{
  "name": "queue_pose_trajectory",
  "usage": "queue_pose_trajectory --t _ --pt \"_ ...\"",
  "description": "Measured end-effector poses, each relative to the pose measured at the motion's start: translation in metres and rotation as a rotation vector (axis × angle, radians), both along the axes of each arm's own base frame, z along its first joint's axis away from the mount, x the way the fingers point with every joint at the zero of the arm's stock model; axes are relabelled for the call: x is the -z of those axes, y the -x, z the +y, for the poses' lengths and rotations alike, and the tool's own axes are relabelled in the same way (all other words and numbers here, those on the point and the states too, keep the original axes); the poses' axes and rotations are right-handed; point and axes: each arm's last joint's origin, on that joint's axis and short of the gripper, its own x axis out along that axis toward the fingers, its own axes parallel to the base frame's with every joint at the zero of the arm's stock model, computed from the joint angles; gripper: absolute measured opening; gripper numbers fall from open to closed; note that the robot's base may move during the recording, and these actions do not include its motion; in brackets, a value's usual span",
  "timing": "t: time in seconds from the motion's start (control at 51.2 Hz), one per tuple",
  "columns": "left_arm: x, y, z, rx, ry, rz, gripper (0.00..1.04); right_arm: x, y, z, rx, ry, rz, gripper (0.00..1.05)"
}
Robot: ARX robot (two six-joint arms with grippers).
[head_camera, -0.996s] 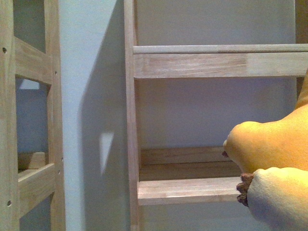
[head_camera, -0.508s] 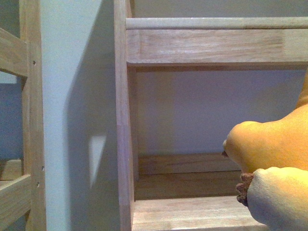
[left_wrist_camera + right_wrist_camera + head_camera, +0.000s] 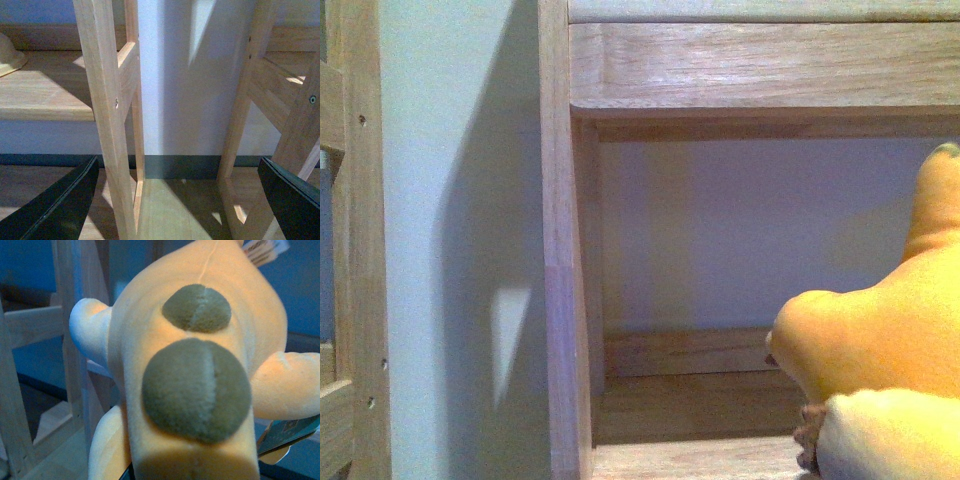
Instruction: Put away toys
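Toy [image 3: 880, 340] beside shelf [image 3: 720, 70], left tool [image 3: 179, 165] agape

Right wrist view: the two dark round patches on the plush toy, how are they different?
The near patch looks much bigger than the far patch. The near patch is almost circular; the far patch is a flatter oval. Both are dull grey-green with a centre seam, on the orange-yellow plush toy.

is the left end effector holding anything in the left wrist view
No, the left end effector is open, and only wooden posts and floor show between its spread fingers.
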Motion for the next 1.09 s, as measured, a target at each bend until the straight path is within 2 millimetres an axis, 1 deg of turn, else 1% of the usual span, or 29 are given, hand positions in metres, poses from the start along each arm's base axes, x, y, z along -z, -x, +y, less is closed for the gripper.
queue_pose_trajectory --t 0.039,0.195,0.293,0.43,0.527,0.625,0.762,0.879,0.918,0.996,1.016,1.094 --pt "0.0 0.0 0.0 0.0 0.0 0.0 0.98 -0.011 -0.001 0.0 0.0 0.001 -0.008 0.07" --pt "0.0 0.0 0.0 0.0 0.0 0.0 0.98 -0.081 0.002 0.002 0.003 0.007 -0.197 0.07" --pt "0.0 0.0 0.0 0.0 0.0 0.0 0.98 -0.113 0.003 0.006 -0.022 0.016 -0.272 0.07" --pt "0.0 0.0 0.0 0.0 0.0 0.0 0.98 -0.138 0.0 0.007 -0.037 0.027 -0.316 0.07" --pt "0.0 0.0 0.0 0.0 0.0 0.0 0.98 -0.157 -0.002 0.004 -0.034 0.035 -0.35 0.07" --pt "0.0 0.0 0.0 0.0 0.0 0.0 0.98 -0.178 -0.002 -0.001 -0.025 0.04 -0.393 0.07" --pt "0.0 0.0 0.0 0.0 0.0 0.0 0.98 -0.214 -0.001 -0.012 0.007 0.053 -0.461 0.07" --pt "0.0 0.0 0.0 0.0 0.0 0.0 0.98 -0.242 0.0 -0.021 0.035 0.049 -0.469 0.07" --pt "0.0 0.0 0.0 0.0 0.0 0.0 0.98 -0.248 -0.001 -0.023 0.044 0.044 -0.469 0.07" --pt "0.0 0.0 0.0 0.0 0.0 0.0 0.98 -0.266 -0.005 -0.028 0.075 0.03 -0.478 0.07" --pt "0.0 0.0 0.0 0.0 0.0 0.0 0.98 -0.272 -0.008 -0.028 0.079 0.025 -0.482 0.07" --pt "0.0 0.0 0.0 0.0 0.0 0.0 0.98 -0.287 -0.018 -0.031 0.089 0.001 -0.484 0.07"
